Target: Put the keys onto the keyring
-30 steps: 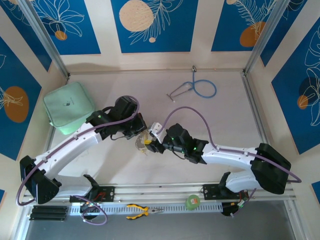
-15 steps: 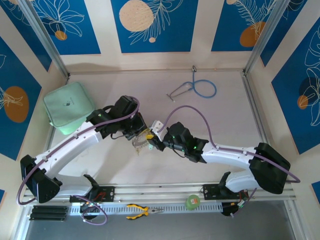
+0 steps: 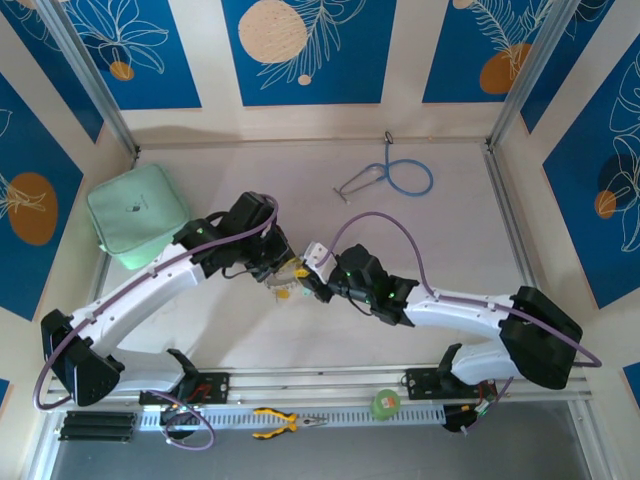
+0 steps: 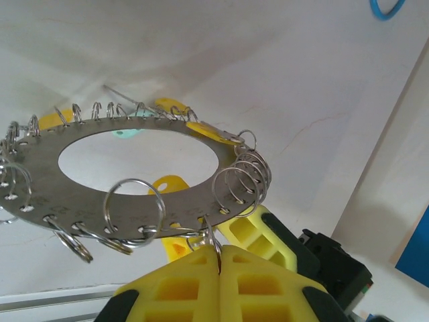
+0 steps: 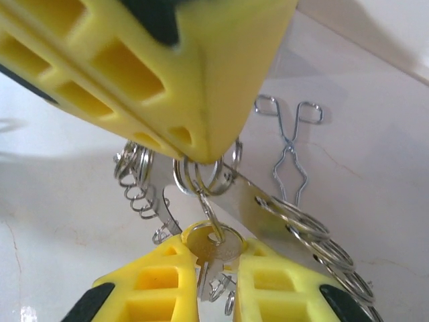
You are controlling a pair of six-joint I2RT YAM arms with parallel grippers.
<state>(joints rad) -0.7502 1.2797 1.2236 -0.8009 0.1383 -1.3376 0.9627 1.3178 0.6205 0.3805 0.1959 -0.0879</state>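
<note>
Steel, thin and stiff, makes up the keyring (image 4: 40, 178): a flat plate open in the middle, held up off the worktop (image 4: 288, 80) between the two arms, its rim fringed with small split rings (image 4: 244, 184). The left gripper (image 4: 218, 253) has its fingers pressed together at the near rim, pinching one of those rings where it passes through the plate. I judge the plate rigid and light, so an edge grip carries it, but smooth metal in a narrow bite can pivot or slip (the rings themselves swing loosely and give no firm hold). Keys (image 4: 171, 106) with yellow heads, and one teal, hang at the far rim.

In the right wrist view the right gripper (image 5: 216, 272) has its fingers drawn in on a single brass-coloured key (image 5: 216, 245) that hangs from a ring just below the left fingers. They look clamped on its head. That key is tiny, hard and slick. Its flat head is the place to hold it, broad faces against the fingers, leaving the hole clear.
</note>
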